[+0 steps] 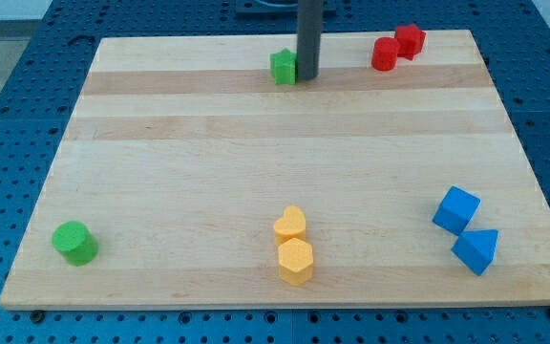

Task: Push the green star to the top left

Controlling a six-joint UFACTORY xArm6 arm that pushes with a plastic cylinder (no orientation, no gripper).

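Note:
The green star (283, 67) sits near the view's top, a little left of centre, on the wooden board (208, 153). My tip (307, 76) is at the star's right side, touching or almost touching it. The dark rod rises straight up out of the view's top edge.
A green cylinder (74, 243) lies at the bottom left. Two yellow blocks, a heart (291, 225) and a hexagon (295, 260), lie at bottom centre. A blue cube (456, 209) and a blue triangle (476, 250) lie at bottom right. Two red blocks (396, 47) lie at the top right.

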